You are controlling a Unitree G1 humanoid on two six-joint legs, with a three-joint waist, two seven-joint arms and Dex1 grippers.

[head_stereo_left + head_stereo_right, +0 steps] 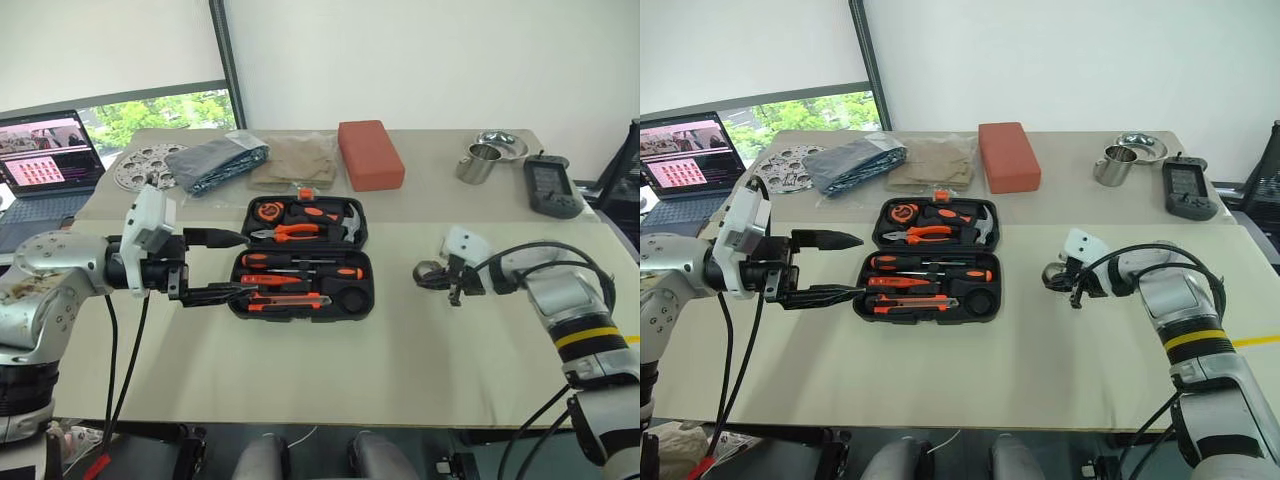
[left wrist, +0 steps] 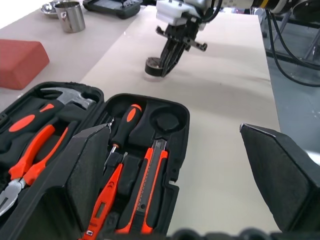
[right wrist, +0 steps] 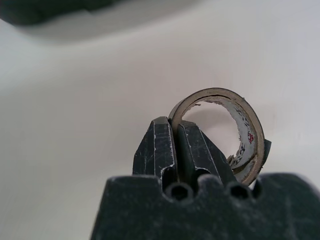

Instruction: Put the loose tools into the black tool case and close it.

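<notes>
The black tool case [image 1: 367,301] lies open at the table's middle. Pliers, a hammer and a tape measure fill its far half. Orange-and-black screwdrivers [image 1: 300,272] and a slim orange tool [image 1: 285,303] lie in its near half, beside an empty round slot [image 1: 352,297]. My left gripper [image 1: 243,264] hangs open at the case's left edge with nothing between its fingers. To the right of the case, my right gripper [image 1: 432,276] is shut on the wall of the dark tape roll [image 3: 245,130], low over the table. From the left wrist the tape roll [image 2: 155,66] hangs from those fingers.
At the back stand a red-orange block [image 1: 370,152], a steel cup [image 1: 480,163] and bowl [image 1: 503,145], a dark handheld device [image 1: 552,186], folded cloths [image 1: 220,160] and a perforated disc [image 1: 145,165]. A laptop [image 1: 45,160] sits far left.
</notes>
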